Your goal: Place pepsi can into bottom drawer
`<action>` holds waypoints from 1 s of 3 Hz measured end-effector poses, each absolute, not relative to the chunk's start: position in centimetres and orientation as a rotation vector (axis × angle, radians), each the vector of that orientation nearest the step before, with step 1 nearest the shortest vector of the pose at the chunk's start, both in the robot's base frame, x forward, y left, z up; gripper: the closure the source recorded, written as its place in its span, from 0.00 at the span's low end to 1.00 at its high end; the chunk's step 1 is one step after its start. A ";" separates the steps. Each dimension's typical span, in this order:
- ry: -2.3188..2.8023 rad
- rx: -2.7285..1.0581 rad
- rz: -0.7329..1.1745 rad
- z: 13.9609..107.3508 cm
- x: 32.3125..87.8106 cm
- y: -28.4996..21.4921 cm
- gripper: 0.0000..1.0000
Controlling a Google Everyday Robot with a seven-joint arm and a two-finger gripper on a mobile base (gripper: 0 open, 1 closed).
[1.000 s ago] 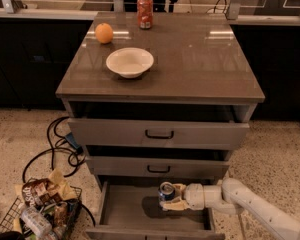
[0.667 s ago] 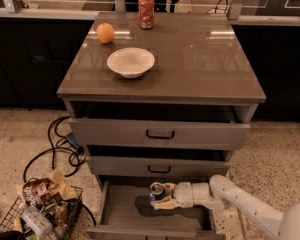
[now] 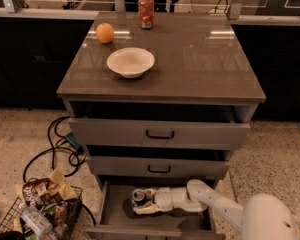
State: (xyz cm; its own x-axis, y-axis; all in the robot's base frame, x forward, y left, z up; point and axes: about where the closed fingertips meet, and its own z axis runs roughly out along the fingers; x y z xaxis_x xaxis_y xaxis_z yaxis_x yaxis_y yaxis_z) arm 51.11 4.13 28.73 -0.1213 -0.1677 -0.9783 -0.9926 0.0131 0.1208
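Grey cabinet (image 3: 190, 59) at centre, all three drawers pulled out by degrees, the lowest furthest. On its top, well apart from the work below: white bowl (image 3: 130, 61), orange (image 3: 105, 33), and red-orange soda can (image 3: 146, 11) near the back edge. White arm (image 3: 215, 204) in from the lower right, low to the ground, across the bottom drawer (image 3: 117, 219). Left of the cabinet, a wire basket (image 3: 72, 214) of wrappers and a tangle of black cables (image 3: 70, 156), both well apart from the arm.

Gripper (image 3: 143, 201) inside the bottom drawer, towards its left half, just in front of and below the middle drawer (image 3: 190, 168). Closed around the pepsi can (image 3: 138, 195), one finger on either side, silver top facing up. Can therefore within the drawer's walls but, by the look of it, not yet let go. Impossible to tell whether resting on the drawer floor or held just above it.

Likely trouble from here:
- Tipping and rolling on release, if let go above the floor or off upright.
- Dragging the can over on withdrawal, if opened too little.
- Knocking the middle drawer's front, if raised before backing out, with it so close behind.
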 end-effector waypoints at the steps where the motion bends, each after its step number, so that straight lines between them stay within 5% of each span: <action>1: 1.407 -1.210 1.232 25.9 51.1 6.0 1.00; 3: 1.355 -1.111 1.262 22.1 51.3 10.3 1.00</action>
